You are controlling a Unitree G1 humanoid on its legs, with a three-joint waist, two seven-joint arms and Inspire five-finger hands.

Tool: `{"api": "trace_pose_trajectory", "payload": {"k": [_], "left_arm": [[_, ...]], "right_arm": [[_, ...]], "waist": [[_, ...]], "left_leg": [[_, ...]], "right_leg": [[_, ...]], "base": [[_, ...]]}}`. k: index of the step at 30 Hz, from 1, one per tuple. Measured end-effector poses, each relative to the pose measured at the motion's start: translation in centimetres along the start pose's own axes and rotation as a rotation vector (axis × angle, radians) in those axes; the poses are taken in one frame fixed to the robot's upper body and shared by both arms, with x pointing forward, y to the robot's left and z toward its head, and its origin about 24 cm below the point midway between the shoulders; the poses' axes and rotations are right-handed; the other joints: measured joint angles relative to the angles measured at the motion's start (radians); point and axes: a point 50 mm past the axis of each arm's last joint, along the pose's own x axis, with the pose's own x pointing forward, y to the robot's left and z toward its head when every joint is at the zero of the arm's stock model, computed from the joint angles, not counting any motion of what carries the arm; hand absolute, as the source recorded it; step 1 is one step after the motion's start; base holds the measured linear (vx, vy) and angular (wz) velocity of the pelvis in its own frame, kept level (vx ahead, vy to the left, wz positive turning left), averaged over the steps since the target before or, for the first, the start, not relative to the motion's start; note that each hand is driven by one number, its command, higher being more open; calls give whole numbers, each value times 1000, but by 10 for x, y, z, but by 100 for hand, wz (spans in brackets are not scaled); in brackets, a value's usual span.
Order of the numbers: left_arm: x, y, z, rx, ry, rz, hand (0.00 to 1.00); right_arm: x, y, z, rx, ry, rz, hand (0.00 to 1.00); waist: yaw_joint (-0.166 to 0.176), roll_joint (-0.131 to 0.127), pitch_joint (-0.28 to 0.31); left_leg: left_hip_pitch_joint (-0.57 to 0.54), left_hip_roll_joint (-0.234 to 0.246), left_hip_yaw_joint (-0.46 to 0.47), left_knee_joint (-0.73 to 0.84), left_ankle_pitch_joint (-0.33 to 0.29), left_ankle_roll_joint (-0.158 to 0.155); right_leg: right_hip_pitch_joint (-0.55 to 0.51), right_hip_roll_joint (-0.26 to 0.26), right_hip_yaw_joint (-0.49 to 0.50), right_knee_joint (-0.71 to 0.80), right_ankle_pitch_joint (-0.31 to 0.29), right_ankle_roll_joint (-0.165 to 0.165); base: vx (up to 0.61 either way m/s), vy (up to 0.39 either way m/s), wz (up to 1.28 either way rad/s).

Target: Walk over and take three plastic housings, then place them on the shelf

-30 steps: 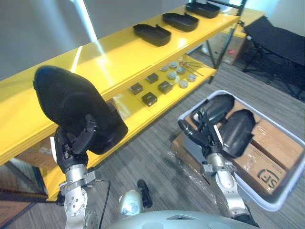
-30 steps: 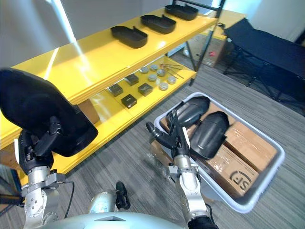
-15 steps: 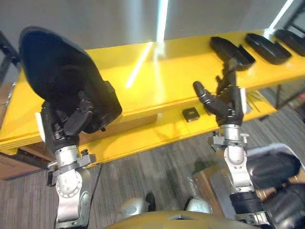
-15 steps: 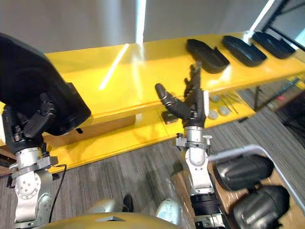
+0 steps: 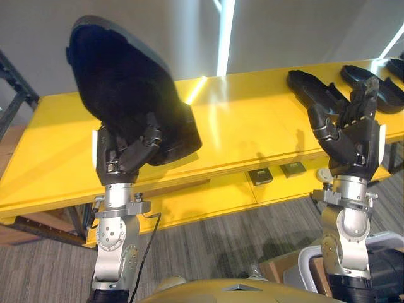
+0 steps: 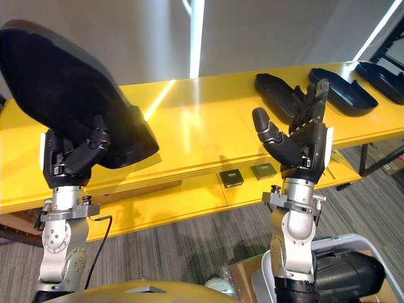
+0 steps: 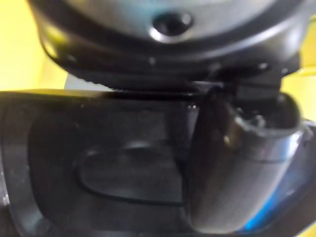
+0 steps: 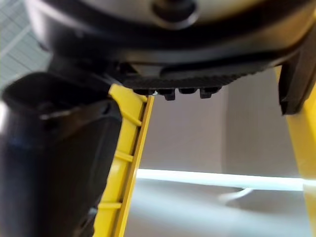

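My left hand [image 5: 126,151] is shut on a large black plastic housing [image 5: 126,88], which it holds up tilted over the left part of the yellow shelf [image 5: 240,126]. In the left wrist view my thumb [image 7: 232,168] lies across the housing's hollow inside [image 7: 98,163]. My right hand [image 6: 300,142] stands open and upright in front of the shelf's right part, holding nothing. Three more black housings [image 6: 278,88] [image 6: 341,88] [image 6: 382,79] lie in a row on the shelf top at the right.
On the lower yellow board lie small dark blocks [image 5: 260,176] [image 5: 292,168]. A grey bin [image 6: 328,243] with another black housing [image 6: 347,278] stands on the floor at the lower right. The shelf top between the held housing and the row is bare.
The camera has swung from the bin round to face the shelf. The left hand now holds the housing higher, over the shelf top. The right hand has stayed open and come up.
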Motion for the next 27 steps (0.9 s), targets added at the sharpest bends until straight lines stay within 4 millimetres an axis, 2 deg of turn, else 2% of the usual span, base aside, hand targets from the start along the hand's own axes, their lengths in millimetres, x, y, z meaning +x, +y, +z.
{"api": "trace_pose_trajectory", "payload": {"k": [6,10,15,17,18,19,20,21,23,25,26,27], "left_arm": [[3,-3,0,-25,11,-91,0],[11,-10,7,-6,-2,-161,0],[18,-16,15,5,-12,-215,0],[18,-15,13,5,5,-192,0],[17,-13,11,7,28,-162,0],[14,-10,8,1,52,-116,0],[7,-5,5,-7,73,-59,0],[2,-2,3,-10,88,-30,0],[-9,7,0,-1,125,23,0],[-9,9,-5,5,144,26,0],[-9,9,-12,3,166,16,0],[-11,8,-18,-2,193,9,0]], "right_arm": [[-14,-6,-6,-7,56,-58,100],[-23,-2,-12,10,96,-56,100],[-24,1,-13,20,99,-39,100],[-24,5,-16,28,113,-19,100],[-24,7,-21,32,129,5,100],[-21,11,-24,35,132,38,100],[-16,15,-23,49,124,83,100],[-15,16,-23,53,122,107,100],[-13,20,-21,50,111,159,100],[-9,19,-19,48,95,162,100],[-8,17,-18,53,90,156,100],[-6,12,-17,49,87,148,100]], "waist": [[-21,23,-10],[-24,26,-10],[-31,29,-10],[-29,14,-1],[-17,4,14],[-9,17,33],[3,46,53],[13,42,62],[27,48,55],[11,32,59],[4,24,60],[-6,28,57]], "left_leg": [[44,-10,26,-66,10,8],[64,-10,45,-99,15,12],[66,-4,71,-91,16,12],[20,20,73,29,13,8],[-35,61,68,190,10,5],[-102,119,19,376,13,9],[-153,154,-70,517,32,30],[-175,159,-101,560,45,34],[-186,173,-139,570,22,33],[-191,232,-141,491,-13,37],[-186,260,-148,415,4,14],[-173,277,-158,330,44,-21]], "right_leg": [[8,8,28,-11,1,1],[4,18,51,-16,3,1],[-11,24,82,-15,4,0],[-16,18,105,-15,2,-3],[-13,18,123,-14,-6,-14],[-7,36,149,-6,-13,-23],[10,62,189,-3,-19,-32],[16,66,212,-4,-19,-36],[6,63,238,-7,-10,-48],[-7,36,241,7,-8,-49],[-24,8,240,25,4,-32],[-38,-17,231,36,8,-26]], "base": [[-19,33,-15],[-42,21,-13],[-60,14,-20],[-87,-35,-30],[-149,-112,-56],[-137,-99,-85],[-117,-77,-88],[-6,2,-93],[30,1,-68],[47,8,-12],[76,77,13],[68,119,15]]}}
